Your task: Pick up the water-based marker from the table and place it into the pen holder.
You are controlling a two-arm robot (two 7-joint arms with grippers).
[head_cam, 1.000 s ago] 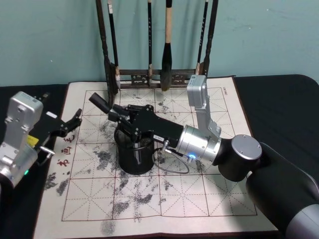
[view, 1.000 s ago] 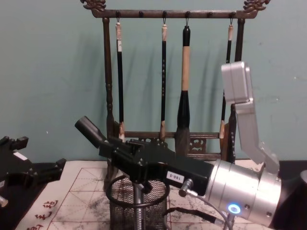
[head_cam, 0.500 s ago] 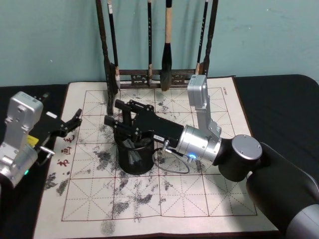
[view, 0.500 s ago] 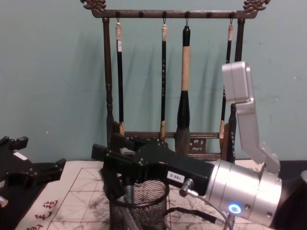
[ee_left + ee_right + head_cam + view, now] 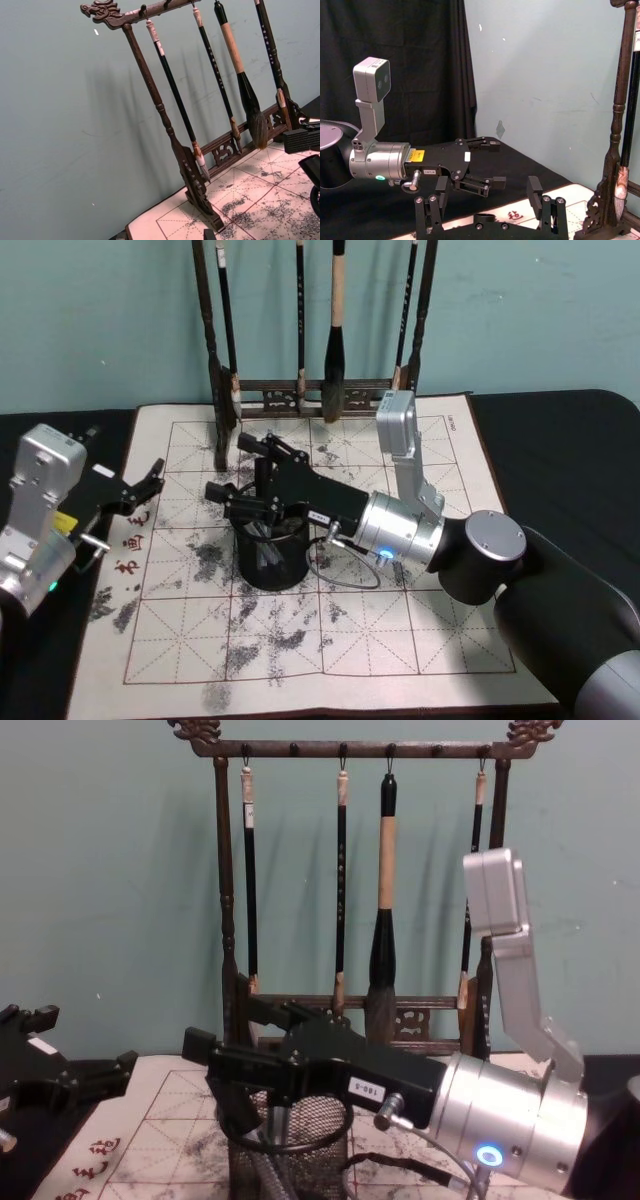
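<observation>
Directly above the pen holder (image 5: 270, 555), a small round cup of black wire mesh with a thick rolled rim, hangs the right gripper (image 5: 245, 468), its matte black angular fingers (image 5: 226, 491) spread wide with nothing between them; the water-based marker (image 5: 262, 548) stands slanted inside the cup, a pale grey shaft seen through the mesh in the chest view (image 5: 268, 1175). Behind the gripper the right arm widens into a brushed silver cylinder with a glowing blue ring, from which a thin cable loops down beside the pen holder. To the left of the pen holder, at the mat's edge, rests the left gripper (image 5: 148, 483), black and jointed on a boxy silver arm, its fingers apart and empty. The pen holder stands on a cream felt calligraphy mat (image 5: 420, 620) ruled in red squares and blotched with grey ink stains, which lies over a black tablecloth (image 5: 560, 460). Behind the pen holder, at the mat's far edge, rises a dark wooden brush rack (image 5: 225, 920) with turned posts and carved ends, from whose top bar four calligraphy brushes (image 5: 381, 910) hang tip down. Beyond the rack is a plain, matte teal wall (image 5: 100, 870)
</observation>
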